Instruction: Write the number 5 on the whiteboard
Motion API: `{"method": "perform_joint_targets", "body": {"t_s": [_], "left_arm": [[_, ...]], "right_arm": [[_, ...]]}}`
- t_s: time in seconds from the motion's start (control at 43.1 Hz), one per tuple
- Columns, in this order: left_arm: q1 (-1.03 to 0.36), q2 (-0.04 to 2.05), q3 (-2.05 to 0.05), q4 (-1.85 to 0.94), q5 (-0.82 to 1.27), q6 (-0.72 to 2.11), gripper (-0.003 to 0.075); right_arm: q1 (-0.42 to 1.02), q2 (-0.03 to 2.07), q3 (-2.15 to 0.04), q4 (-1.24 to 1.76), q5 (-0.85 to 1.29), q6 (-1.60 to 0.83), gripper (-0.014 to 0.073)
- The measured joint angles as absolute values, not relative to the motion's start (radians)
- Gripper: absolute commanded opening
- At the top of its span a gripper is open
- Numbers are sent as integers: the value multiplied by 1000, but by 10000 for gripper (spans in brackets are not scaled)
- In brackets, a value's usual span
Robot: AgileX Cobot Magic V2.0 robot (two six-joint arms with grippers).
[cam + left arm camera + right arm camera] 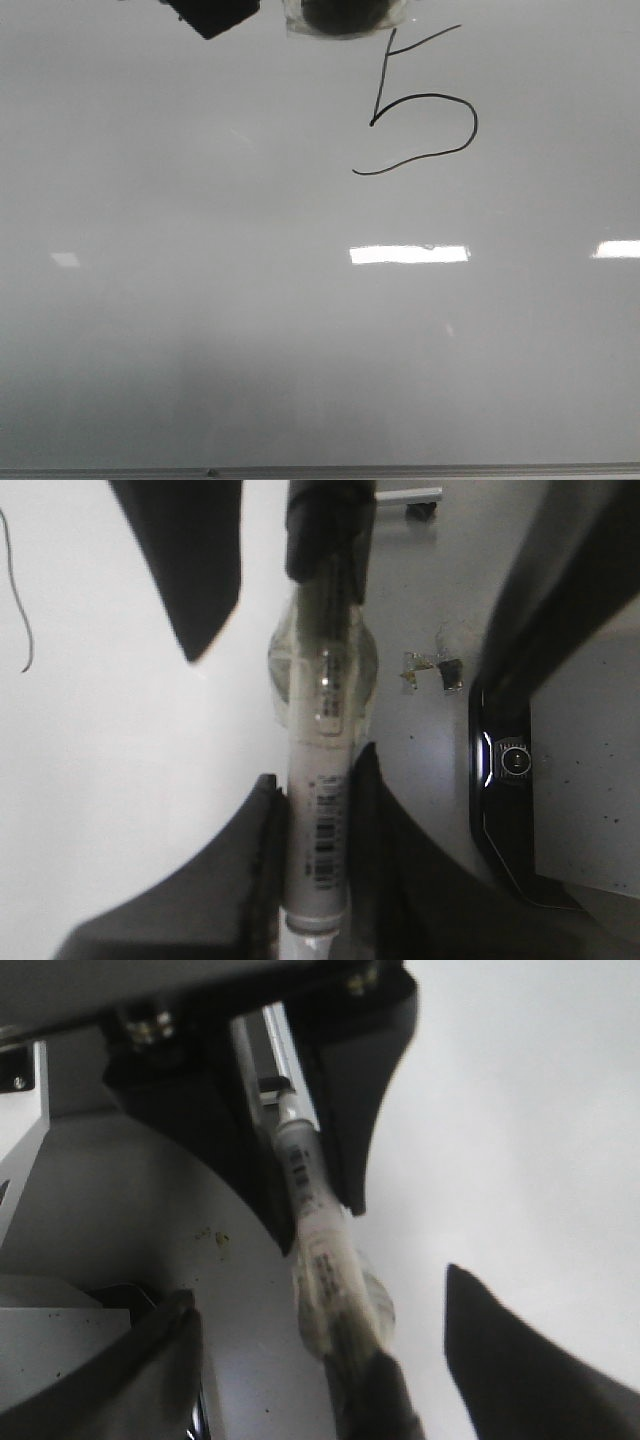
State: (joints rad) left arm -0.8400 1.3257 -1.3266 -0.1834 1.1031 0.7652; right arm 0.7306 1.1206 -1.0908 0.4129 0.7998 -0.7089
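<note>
The number 5 [420, 105] is drawn in thin black line at the upper right of the whiteboard [300, 350]; part of its line shows in the left wrist view [15, 590]. My left gripper [318, 770] is shut on a white marker [318, 820] with a barcode label. The marker's far end passes through a clear round piece [322, 670] into a black cap [330, 525]. My right gripper [318, 1290] is open, one finger on each side of the marker's [320, 1230] capped end, not touching it. In the front view only a dark gripper part [210, 15] and the clear piece [345, 15] show at the top edge.
A thin grey metal strip [320, 470] runs along the board's near edge. Bright glare patches [410, 254] lie on the board. Beyond the board, the left wrist view shows a black device with a round button [515, 762] and small scraps [430, 670] on a grey surface.
</note>
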Motion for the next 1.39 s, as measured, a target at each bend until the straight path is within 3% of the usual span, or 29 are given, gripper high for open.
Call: {"method": "perform_joint_targets", "body": {"t_s": [0.232, 0.603, 0.812, 1.021, 1.393], "left_arm": [[-667, 1324, -1327, -137, 1090, 643, -20], [-66, 1266, -1185, -129, 924, 301, -20], [166, 1251, -1100, -127, 829, 258, -20], [279, 1251, -975, -145, 658, 248, -20], [285, 1454, -949, -173, 451, 248, -18]], "right_arm": [[590, 972, -1052, 276, 815, -531, 612], [500, 745, -757, 259, 765, -477, 612], [500, 738, -737, 259, 739, -477, 612], [498, 738, -737, 259, 717, -477, 612], [498, 738, -737, 259, 712, -475, 612]]}}
